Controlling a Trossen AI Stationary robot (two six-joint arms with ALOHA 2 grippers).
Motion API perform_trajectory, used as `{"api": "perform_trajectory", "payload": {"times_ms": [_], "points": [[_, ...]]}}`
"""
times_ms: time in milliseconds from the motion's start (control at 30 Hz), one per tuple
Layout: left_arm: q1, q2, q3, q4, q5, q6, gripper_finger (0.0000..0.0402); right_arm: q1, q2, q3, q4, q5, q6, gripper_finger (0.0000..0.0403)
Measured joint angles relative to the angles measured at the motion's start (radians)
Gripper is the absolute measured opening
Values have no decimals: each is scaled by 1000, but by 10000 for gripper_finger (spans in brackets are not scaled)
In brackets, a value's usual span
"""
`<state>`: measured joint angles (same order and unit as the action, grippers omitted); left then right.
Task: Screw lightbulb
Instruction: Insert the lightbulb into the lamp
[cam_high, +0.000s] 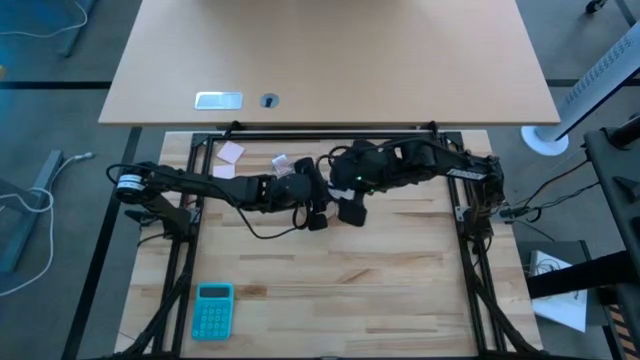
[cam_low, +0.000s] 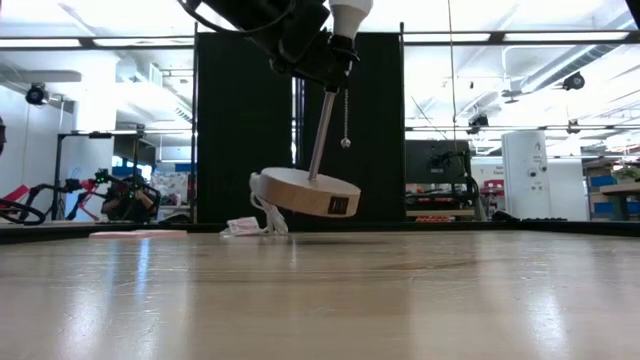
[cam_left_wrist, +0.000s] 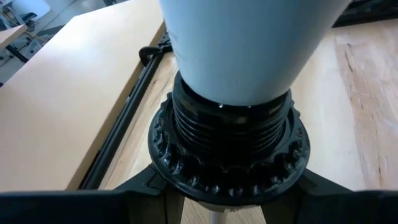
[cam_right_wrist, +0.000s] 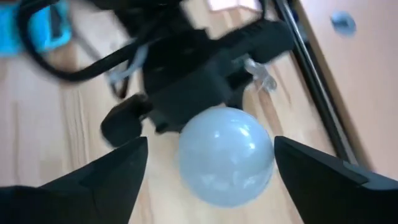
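Note:
The pale white lightbulb (cam_left_wrist: 249, 43) sits with its narrow end in the black threaded socket (cam_left_wrist: 230, 143) at the top of a small lamp. The lamp has a thin stem (cam_low: 322, 135) and a round wooden disc base (cam_low: 305, 190). My left gripper (cam_low: 305, 50) is shut on the lamp just under the socket. My right gripper (cam_right_wrist: 211, 168) is open. Its fingers (cam_right_wrist: 106, 180) stand on either side of the bulb's round end (cam_right_wrist: 225, 155), with a gap on each side. In the high view both grippers meet at the table's middle (cam_high: 335, 188). My left gripper pinches the lamp just below the socket's ribbed collar (cam_left_wrist: 214, 208) between its two fingers, which lie across the stem. The exact place of contact is hidden by the collar. The lamp hangs tilted below the fingers, and its wooden base appears lifted off the table.
A crumpled wrapper with a cord (cam_low: 245, 227) lies behind and to the left of the raised base. A pull chain with a bead (cam_low: 345, 143) hangs from the socket. Pink notes (cam_high: 232, 152) lie at the far left and a turquoise calculator (cam_high: 212, 308) at the near left. A black cord (cam_high: 262, 232) loops from my left arm.

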<state>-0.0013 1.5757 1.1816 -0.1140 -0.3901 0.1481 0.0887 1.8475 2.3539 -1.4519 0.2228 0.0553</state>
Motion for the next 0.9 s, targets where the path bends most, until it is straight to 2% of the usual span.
{"api": "perform_trajectory", "payload": {"times_ms": [200,367,733,900], "points": [[0,0,0,-1,0,-3,145,0,-9,2,-23,14,-354,343],[0,1,0,0,6,-3,145,-1,-9,2,-23,46,-562,343],[0,2,0,1,7,-4,145,-1,-8,2,-25,67,-860,343],[0,2,0,1,7,-4,145,-1,-8,2,-25,68,-892,343]]}}
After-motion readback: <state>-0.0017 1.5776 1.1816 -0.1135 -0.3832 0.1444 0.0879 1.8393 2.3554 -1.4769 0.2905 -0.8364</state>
